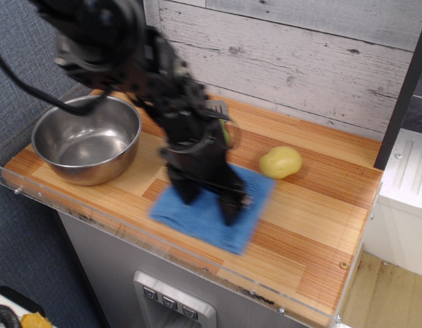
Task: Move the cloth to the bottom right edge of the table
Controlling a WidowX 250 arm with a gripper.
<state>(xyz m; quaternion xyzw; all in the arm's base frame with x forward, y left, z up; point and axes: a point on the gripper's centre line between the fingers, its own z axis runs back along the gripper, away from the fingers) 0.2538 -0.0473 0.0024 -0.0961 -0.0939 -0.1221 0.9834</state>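
The blue cloth lies flat on the wooden table, near the front edge and a little left of the middle. My gripper stands on top of it, blurred by motion. Its two black fingers are spread apart and press down on the cloth's surface. The jaws are open and nothing is pinched between them. The arm hides the cloth's back edge.
A steel bowl stands at the table's left end. A yellow potato lies just behind and right of the cloth. A grey spatula blade shows behind the arm. A clear acrylic rim runs along the front edge.
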